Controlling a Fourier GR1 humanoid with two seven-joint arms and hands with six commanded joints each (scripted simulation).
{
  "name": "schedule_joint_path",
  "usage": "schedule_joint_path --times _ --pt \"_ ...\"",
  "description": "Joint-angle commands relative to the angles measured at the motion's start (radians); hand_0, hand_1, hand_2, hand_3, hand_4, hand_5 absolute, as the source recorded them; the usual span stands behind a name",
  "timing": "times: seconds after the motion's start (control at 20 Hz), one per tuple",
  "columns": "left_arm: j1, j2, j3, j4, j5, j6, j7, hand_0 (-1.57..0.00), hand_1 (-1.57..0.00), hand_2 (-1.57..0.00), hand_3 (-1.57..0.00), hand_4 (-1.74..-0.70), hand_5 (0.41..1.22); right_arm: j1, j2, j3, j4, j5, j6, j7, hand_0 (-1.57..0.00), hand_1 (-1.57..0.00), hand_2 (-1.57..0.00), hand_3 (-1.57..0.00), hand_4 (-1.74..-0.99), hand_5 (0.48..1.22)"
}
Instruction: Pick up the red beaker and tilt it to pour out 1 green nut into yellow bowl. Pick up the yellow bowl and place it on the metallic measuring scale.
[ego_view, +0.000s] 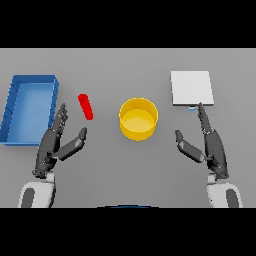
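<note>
So both hands are open and holding nothing, left hand (56, 145) just beside the red beaker (86, 106), right hand (210, 142) below the metallic scale (192, 88). The yellow bowl (138, 118) sits between them, and I can't see a nut in it. My worry: that beaker looks thin and tilted, so a sloppy grab could knock it toward the blue bin (27, 107). Over-tilt it and I'd guess more than one nut dumps out. Can't see the green nuts at all from here.

lab-type bench | grey table (125, 165) — red beaker (86, 106), metallic scale (192, 88), blue bin (27, 107)
</note>
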Motion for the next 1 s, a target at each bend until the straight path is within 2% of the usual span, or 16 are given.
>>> schedule_joint_path --times 0.0,0.15,0.3,0.45,0.95 --pt "0.002 0.012 0.001 -0.01 -0.003 -0.004 0.002 0.0 0.0 0.0 0.0 -1.23 0.661 -0.002 0.001 0.003 -0.001 -0.005 0.008 0.0 0.0 0.0 0.0 0.0 -1.241 0.68" --pt "-0.024 0.01 -0.009 0.026 -0.018 -0.009 0.03 0.0 0.0 0.0 0.0 -1.25 0.679 -0.006 0.009 0.004 0.001 -0.017 0.016 0.014 0.0 0.0 0.0 0.0 -1.254 0.682" --pt "-0.095 -0.006 0.005 0.113 0.003 -0.022 0.025 0.0 0.0 0.0 0.0 -1.33 0.713 0.0 0.006 -0.007 -0.003 -0.057 0.04 -0.018 0.0 0.0 0.0 0.0 -1.28 0.679" --pt "-0.173 -0.001 0.03 0.212 -0.004 -0.018 0.017 0.0 0.0 0.0 0.0 -1.38 0.738 -0.003 0.018 -0.005 -0.015 -0.067 0.04 -0.008 0.0 0.0 0.0 0.0 -1.304 0.678" --pt "-0.387 -0.007 0.117 0.517 0.009 0.002 -0.044 0.0 0.0 0.0 0.0 -1.33 0.714 -0.002 0.021 -0.011 -0.02 -0.069 0.032 0.016 0.0 0.0 0.0 0.0 -1.338 0.688"
